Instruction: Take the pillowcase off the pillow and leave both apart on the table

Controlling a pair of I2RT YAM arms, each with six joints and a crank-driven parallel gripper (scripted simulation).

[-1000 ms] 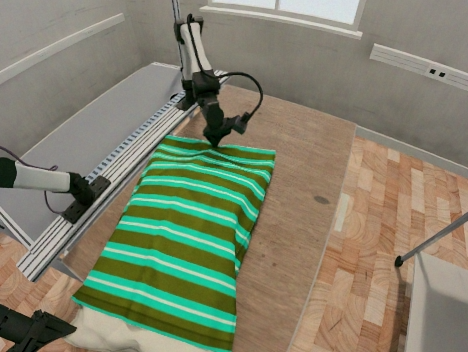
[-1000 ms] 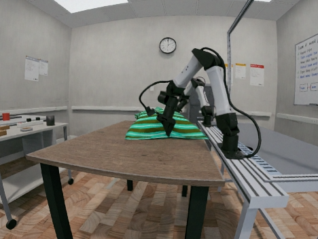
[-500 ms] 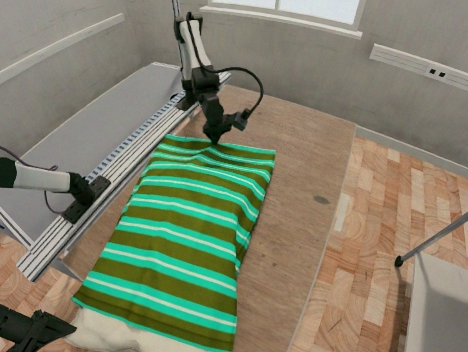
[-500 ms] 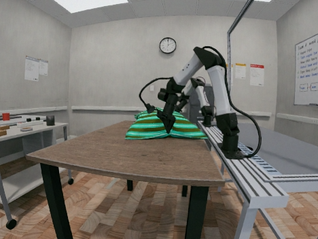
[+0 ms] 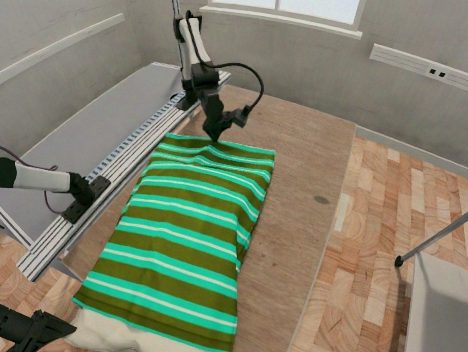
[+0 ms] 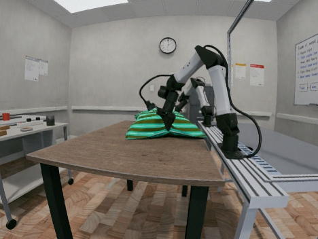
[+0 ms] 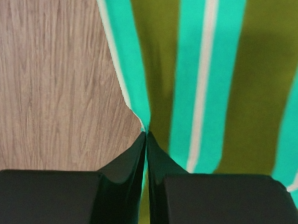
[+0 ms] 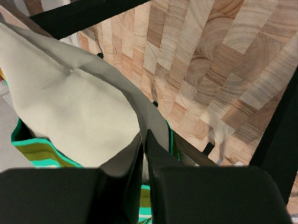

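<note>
Left gripper [image 5: 214, 139] [image 6: 168, 129] [image 7: 145, 133]: pinched on pillowcase [image 5: 175, 220] [image 6: 153, 132] [image 7: 162, 90] [image 8: 37, 151], top-view far end | right gripper [image 5: 74, 328] [image 8: 143, 138]: pinched on pillow [image 5: 107, 329] [image 8: 80, 110], near | risk: hard pull slips shallow grips

The pillowcase [image 5: 175, 215] [image 6: 160, 130] [image 7: 200, 85] [image 8: 42, 150] is striped in olive green and turquoise, with thin cream lines; the pillow [image 5: 107, 330] [image 8: 75, 110] is coloured plain cream, the tabletop [image 5: 295, 215] [image 6: 129, 157] [image 7: 60, 90] grained brown.
</note>
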